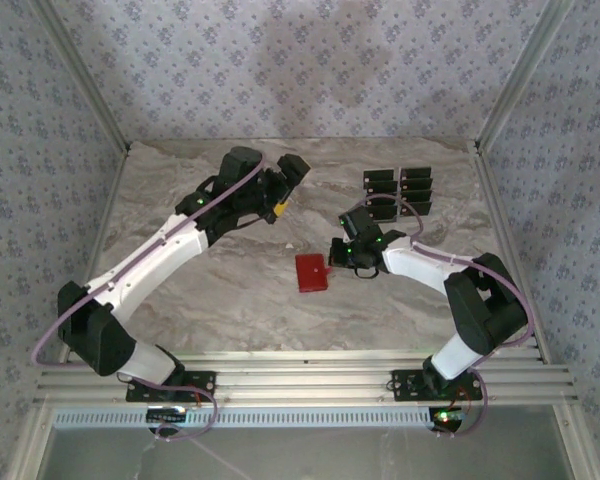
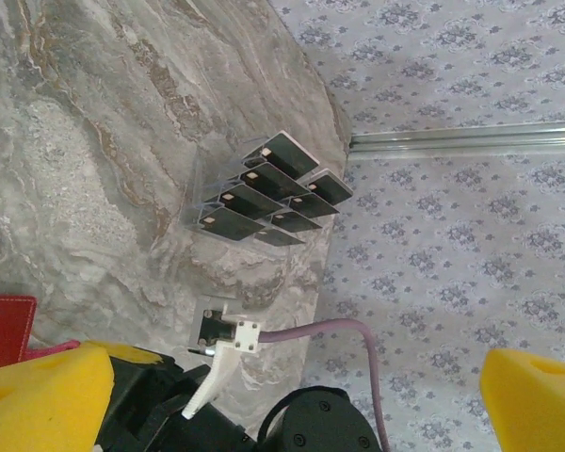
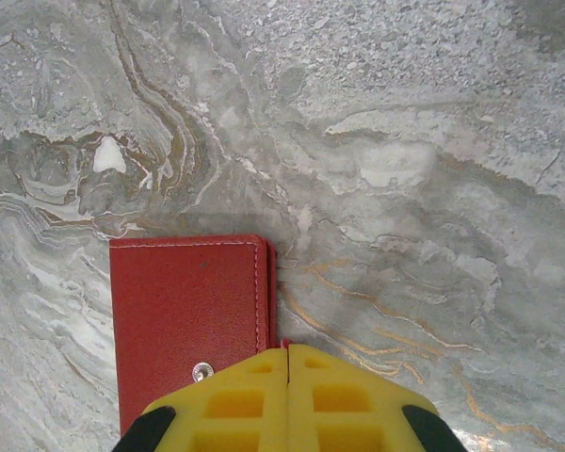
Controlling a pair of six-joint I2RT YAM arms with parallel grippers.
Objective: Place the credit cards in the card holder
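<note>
Credit cards (image 1: 398, 192) stand in 2 columns, well beyond and to the right of the closed red card holder (image 1: 312, 272) on the marble table (image 1: 210, 290). The right gripper (image 3: 287, 377), pads pressed together, sits at the holder's right edge. The left gripper (image 1: 286, 183), jaws spread wide and empty, hovers beyond the holder.

So the holder (image 1: 312, 272) is lying flat around the middle of the worktop (image 1: 210, 290). The cards (image 1: 398, 192) are sitting in two side-by-side columns toward the far right, well apart from it. The right tool (image 1: 333, 250) is hanging over the holder's right edge, and the left tool (image 1: 287, 187) is hovering behind the holder, left of the cards.
</note>
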